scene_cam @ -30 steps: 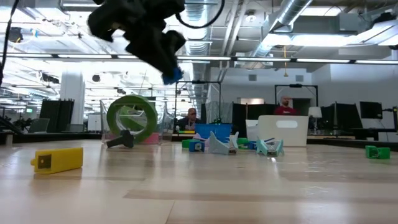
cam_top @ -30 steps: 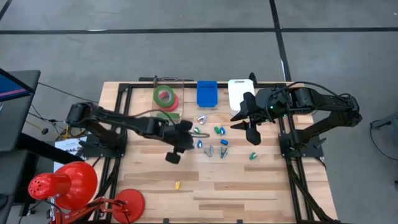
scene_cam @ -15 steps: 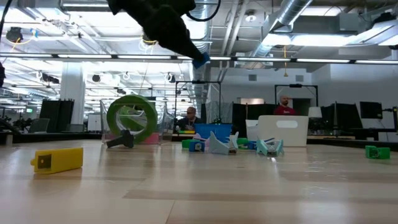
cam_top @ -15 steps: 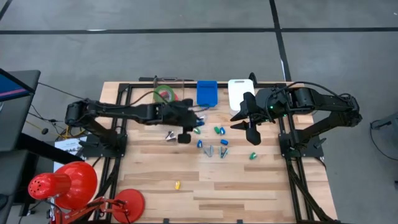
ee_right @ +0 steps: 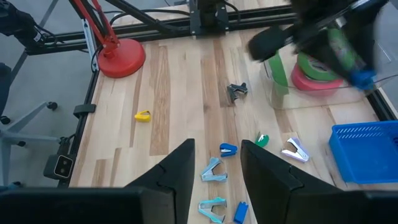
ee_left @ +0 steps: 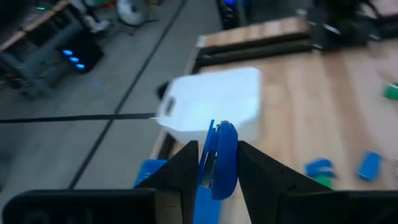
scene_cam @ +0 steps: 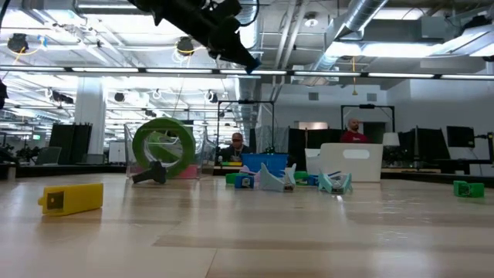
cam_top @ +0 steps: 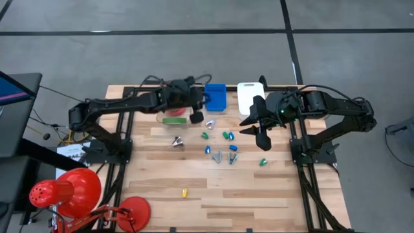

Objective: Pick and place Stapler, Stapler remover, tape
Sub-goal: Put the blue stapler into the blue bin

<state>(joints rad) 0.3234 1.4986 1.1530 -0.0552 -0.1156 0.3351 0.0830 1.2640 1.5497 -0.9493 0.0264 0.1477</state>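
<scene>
Left gripper (ee_left: 214, 163) pinches a small blue stapler (ee_left: 222, 158), long axis upright between its fingers; we carry it toward the blue basket (cam_top: 215, 97). Right gripper (cam_top: 253, 126) idles empty, part-open.

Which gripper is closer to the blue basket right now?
Left. The left gripper, shut on a small blue item, hangs beside the blue basket. The right gripper waits farther off, past the white bin.
</scene>
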